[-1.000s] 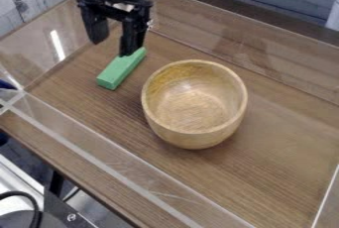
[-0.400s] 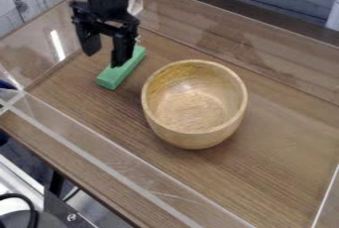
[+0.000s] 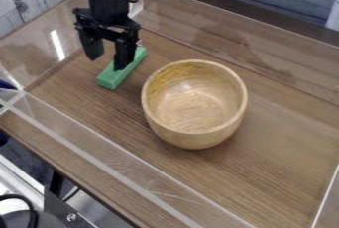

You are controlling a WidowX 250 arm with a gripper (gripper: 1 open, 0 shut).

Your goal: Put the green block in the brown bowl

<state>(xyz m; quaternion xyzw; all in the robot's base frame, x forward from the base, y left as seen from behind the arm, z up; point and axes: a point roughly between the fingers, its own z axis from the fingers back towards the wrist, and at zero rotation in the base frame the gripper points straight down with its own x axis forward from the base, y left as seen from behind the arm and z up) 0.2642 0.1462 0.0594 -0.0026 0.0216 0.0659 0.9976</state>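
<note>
Block (image 3: 122, 68), bright green, flat, elongated, matte, rectangular

"What's the surface?"
"A brown wooden table (image 3: 272, 172), grain showing, filling most of the view!"
"And the light?"
"A bright white glare (image 3: 57, 44) on the left, folks, with 1 pale strip (image 3: 113, 168) running diagonally across the lower left!"

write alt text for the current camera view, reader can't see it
A black robot claw stands open over a flat green block on a brown wooden table. To the block's right in the picture sits a round light-brown wooden bowl, with nothing in it.
</note>
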